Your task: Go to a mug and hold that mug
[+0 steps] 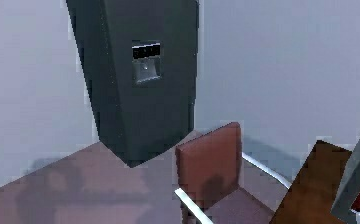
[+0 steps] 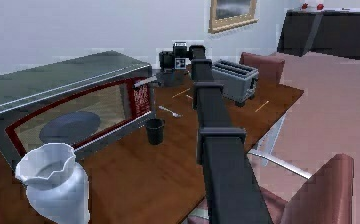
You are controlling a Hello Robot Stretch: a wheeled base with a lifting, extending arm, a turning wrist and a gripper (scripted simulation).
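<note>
On the table [image 2: 138, 178], seemingly a dark mug [image 2: 155, 131]

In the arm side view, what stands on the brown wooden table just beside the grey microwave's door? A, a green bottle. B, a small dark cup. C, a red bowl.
B: a small dark cup stands on the brown wooden table by the grey microwave.

The fridge [image 1: 138, 70] is seen from nearby, slightly downward, in the forward view. The table [image 2: 138, 175] is viewed closely from above in the arm side view; its corner is shared by both.
</note>
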